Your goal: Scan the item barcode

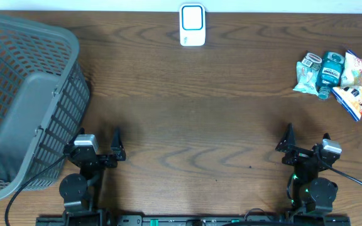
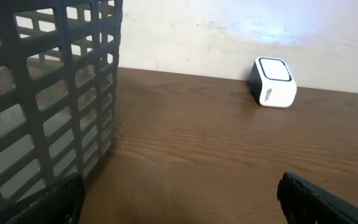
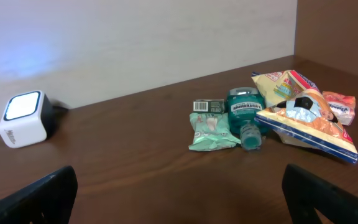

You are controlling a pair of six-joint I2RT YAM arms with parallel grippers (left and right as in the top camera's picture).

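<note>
The white barcode scanner with its lit blue-rimmed face stands at the table's far edge, also in the left wrist view and the right wrist view. The items lie in a pile at the far right: a teal bottle, a green packet and snack bags. My left gripper hovers open near the front left, holding nothing. My right gripper is open at the front right, well short of the pile.
A large grey slatted basket fills the left side, close beside my left gripper. A small orange packet lies at the pile's right end. Brown wooden table stretches between the arms and the scanner.
</note>
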